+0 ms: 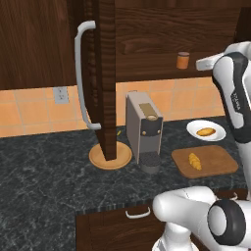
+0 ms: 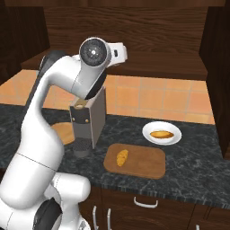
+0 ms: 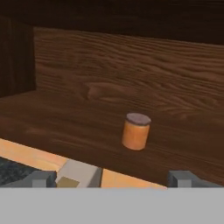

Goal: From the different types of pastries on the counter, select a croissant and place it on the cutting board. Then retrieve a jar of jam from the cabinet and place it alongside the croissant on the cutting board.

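Nearest me, the drawer front with a white handle (image 1: 138, 213) sits under the counter (image 1: 44, 181) edge. On the counter, the cutting board (image 1: 215, 164) lies at near right, and the croissant (image 1: 195, 161) rests flat on its left half. Just beyond the board, a white plate (image 1: 218, 125) carries a rounder pastry (image 1: 206, 131); plate and board are close but apart. Left of the board stands the grey coffee machine (image 1: 144, 128), and further left a round tan disc (image 1: 111, 158) lies on the counter beneath the opened cabinet door (image 1: 104, 73) with its curved grey handle (image 1: 82, 73).

Further back and higher, the cabinet (image 1: 152, 44) is open. The jam jar (image 3: 136, 131) stands upright on the shelf, well in from the front edge, lid on.

My gripper (image 3: 111, 178) is held up in front of the shelf, its fingertips (image 3: 43, 178) spread wide with nothing between them. The jar is ahead of them, slightly right of centre, and not touched.
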